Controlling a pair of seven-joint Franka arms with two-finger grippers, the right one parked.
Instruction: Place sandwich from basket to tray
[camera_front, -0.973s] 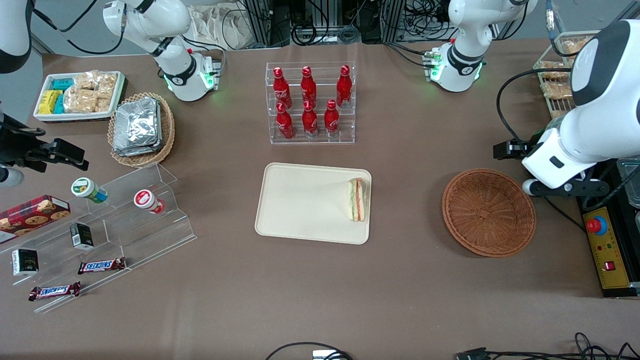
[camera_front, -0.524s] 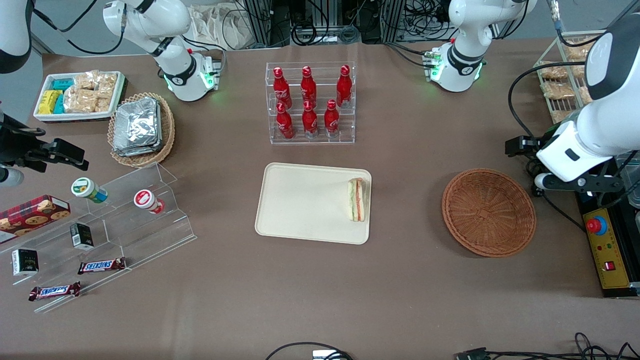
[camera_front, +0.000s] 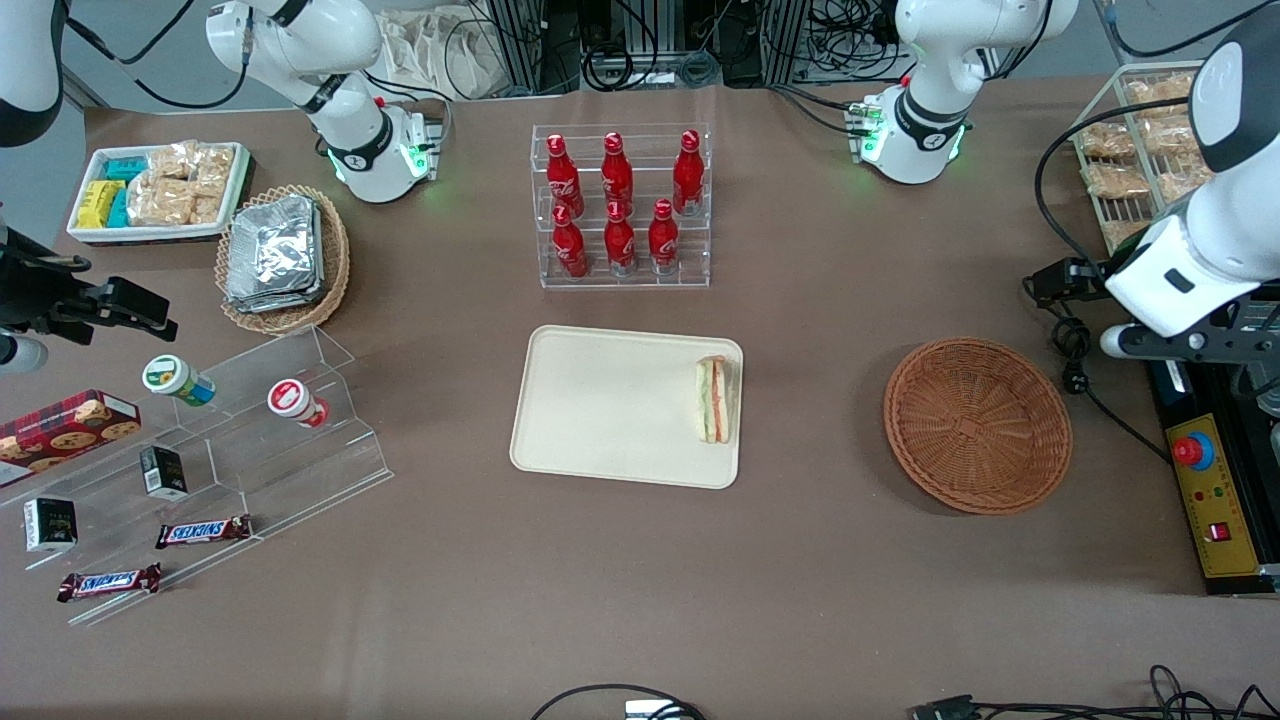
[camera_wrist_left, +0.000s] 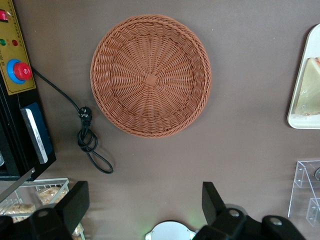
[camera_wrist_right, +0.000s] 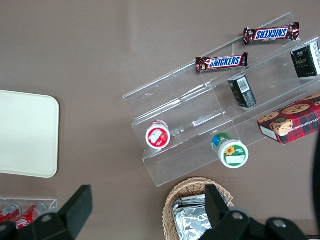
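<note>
The sandwich (camera_front: 714, 400) lies on the cream tray (camera_front: 600, 400), at the tray's edge nearest the basket. The round reddish-brown basket (camera_front: 977, 425) is empty; it also shows in the left wrist view (camera_wrist_left: 150, 75). The working arm (camera_front: 1190, 270) hangs high at its own end of the table, past the basket. My gripper (camera_wrist_left: 145, 205) is open and empty, well above the bare table between the basket and the arm's base. The left wrist view shows a corner of the tray (camera_wrist_left: 300, 107) and part of the sandwich (camera_wrist_left: 309, 85).
A rack of red bottles (camera_front: 620, 205) stands farther from the camera than the tray. A control box with a red button (camera_front: 1190, 452), a black cable (camera_front: 1075, 370) and a wire rack of snack packets (camera_front: 1140, 150) lie under the working arm. Acrylic shelves (camera_front: 230, 440) stand toward the parked arm's end.
The working arm has drawn back from the basket toward its own end of the table and away from the camera. The sandwich, tray and basket have not moved.
</note>
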